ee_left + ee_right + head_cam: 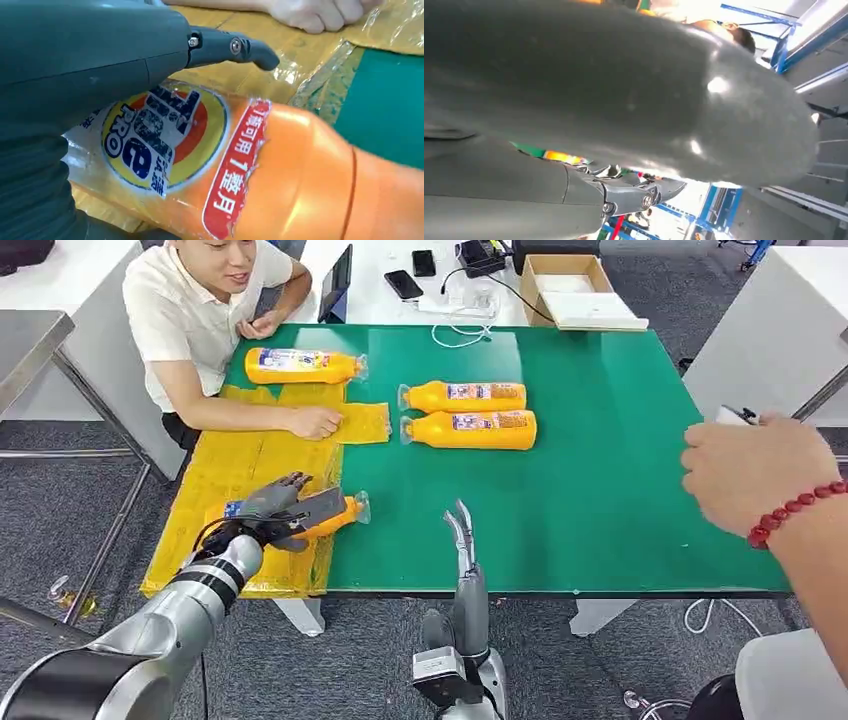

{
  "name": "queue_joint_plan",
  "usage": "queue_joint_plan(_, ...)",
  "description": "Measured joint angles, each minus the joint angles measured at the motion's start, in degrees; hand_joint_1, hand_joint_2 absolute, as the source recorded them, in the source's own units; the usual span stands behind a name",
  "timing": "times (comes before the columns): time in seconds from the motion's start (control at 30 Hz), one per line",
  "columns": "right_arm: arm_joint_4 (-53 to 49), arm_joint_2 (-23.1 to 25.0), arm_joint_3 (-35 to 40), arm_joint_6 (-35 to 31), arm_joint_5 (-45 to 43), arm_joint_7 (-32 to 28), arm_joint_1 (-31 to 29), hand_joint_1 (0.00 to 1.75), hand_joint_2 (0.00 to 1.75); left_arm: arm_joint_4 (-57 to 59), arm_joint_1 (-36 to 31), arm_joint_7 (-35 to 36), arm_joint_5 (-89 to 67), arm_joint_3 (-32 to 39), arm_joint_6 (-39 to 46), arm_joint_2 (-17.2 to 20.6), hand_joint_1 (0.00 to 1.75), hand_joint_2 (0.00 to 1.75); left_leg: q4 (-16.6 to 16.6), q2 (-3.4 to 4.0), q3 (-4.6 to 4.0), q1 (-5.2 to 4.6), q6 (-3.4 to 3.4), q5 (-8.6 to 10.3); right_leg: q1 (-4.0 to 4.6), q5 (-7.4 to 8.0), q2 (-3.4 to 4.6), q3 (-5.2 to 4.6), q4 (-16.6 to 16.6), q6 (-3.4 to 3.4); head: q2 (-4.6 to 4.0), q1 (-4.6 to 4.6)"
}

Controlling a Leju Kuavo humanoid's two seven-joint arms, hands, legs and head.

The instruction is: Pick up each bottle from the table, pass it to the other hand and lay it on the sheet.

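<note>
Nearest, the left hand (283, 508) is open over a bottle (335, 517) on the yellow sheet (235, 495), its label in view, long axis running left-right, cap toward the green table (600, 470). Right hand (460, 530) stands near the table's front edge, fingers straight and holding nothing. Farther off, two bottles (470, 412) lie side by side.

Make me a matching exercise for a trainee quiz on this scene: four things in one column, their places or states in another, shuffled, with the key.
1. left hand
2. right hand
3. pair of bottles
4. person's hand

A. side by side on the green mat
B. resting on the yellow sheet
C. over a bottle on the sheet
D. holding nothing, above the mat's near edge

Pairs: 1-C, 2-D, 3-A, 4-B
</note>
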Motion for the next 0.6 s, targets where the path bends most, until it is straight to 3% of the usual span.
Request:
queue_joint_plan(0.37, 1.2, -0.1, 0.3, -0.1, 0.1, 0.0, -0.1, 0.00, 0.00, -1.4, 2.0, -12.4, 11.2, 6.0, -1.9, 0.0, 0.00, 1.75, 0.0, -0.11, 0.16, -0.02, 0.00, 0.00, -0.02, -0.02, -0.06, 0.17, 0.0, 0.00, 0.00, 0.00)
queue_joint_plan(0.47, 1.2, -0.3, 0.5, -0.3, -0.1, 0.0, 0.0, 0.00, 0.00, -3.5, 4.2, -20.5, 17.6, 8.2, -0.5, -0.6, 0.00, 1.75, 0.0, -0.11, 0.14, -0.03, 0.01, 0.01, -0.03, -0.01, -0.06, 0.13, 0.0, 0.00, 0.00, 0.02)
queue_joint_plan(0.6, 1.3, -1.0, 1.6, -0.2, -0.5, 0.0, 0.2, 0.00, 0.00, -9.5, 8.8, -26.9, 32.1, 12.8, -9.2, -2.4, 0.00, 1.75, 0.0, -0.10, -0.02, -0.05, 0.02, 0.01, -0.04, -0.01, -0.06, -0.02, 0.0, 0.00, 0.00, 0.02)
